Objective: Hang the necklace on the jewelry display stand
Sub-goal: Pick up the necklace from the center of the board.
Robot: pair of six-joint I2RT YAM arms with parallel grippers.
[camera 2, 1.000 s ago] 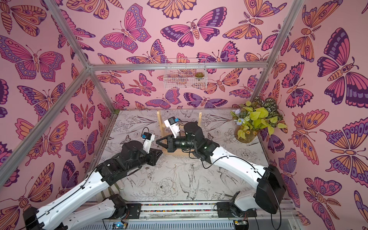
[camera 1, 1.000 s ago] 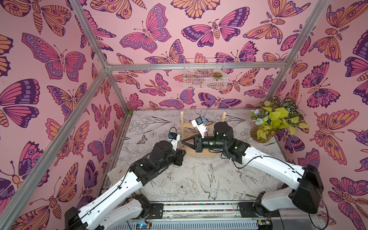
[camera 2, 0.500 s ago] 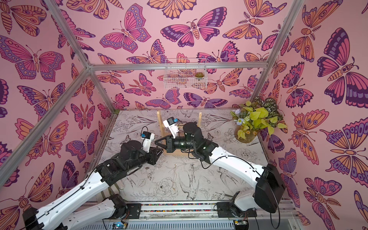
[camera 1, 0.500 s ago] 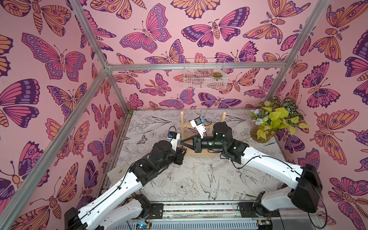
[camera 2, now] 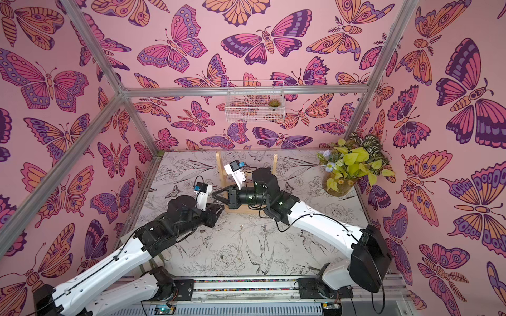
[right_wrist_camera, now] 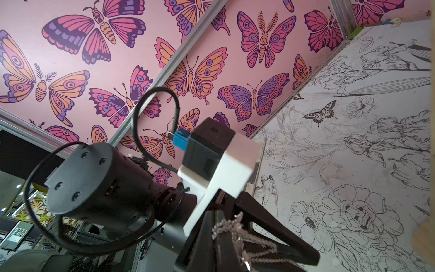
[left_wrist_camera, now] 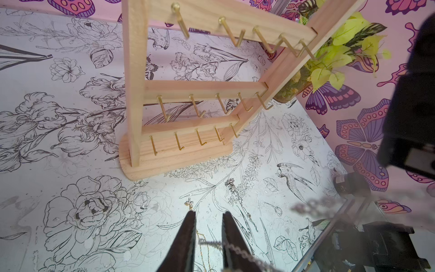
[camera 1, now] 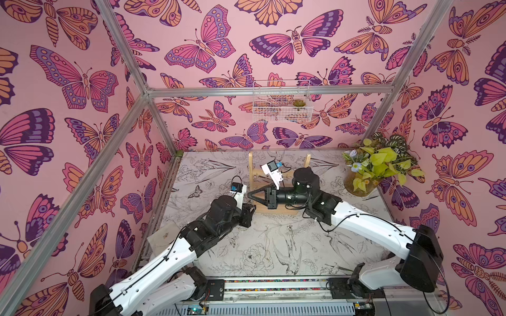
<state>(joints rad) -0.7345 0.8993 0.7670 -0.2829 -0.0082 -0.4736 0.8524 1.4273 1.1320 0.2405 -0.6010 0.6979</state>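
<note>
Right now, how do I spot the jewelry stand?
At the back of the flower-printed tabletop, near the yellow-green leafy plant, stands a pale wooden ladder-like rack. Unlike the white wire basket on the wall above, it carries three crossbars lined with small gold hooks.

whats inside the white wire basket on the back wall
A small green succulent sits toward one end of the white wire basket. Elsewhere only butterfly wallpaper shows through the mesh; anything small on its floor cannot be made out.

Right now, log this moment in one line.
right gripper: shut on necklace | left gripper: open, necklace across its finger | stand: visible hooks bare
</note>
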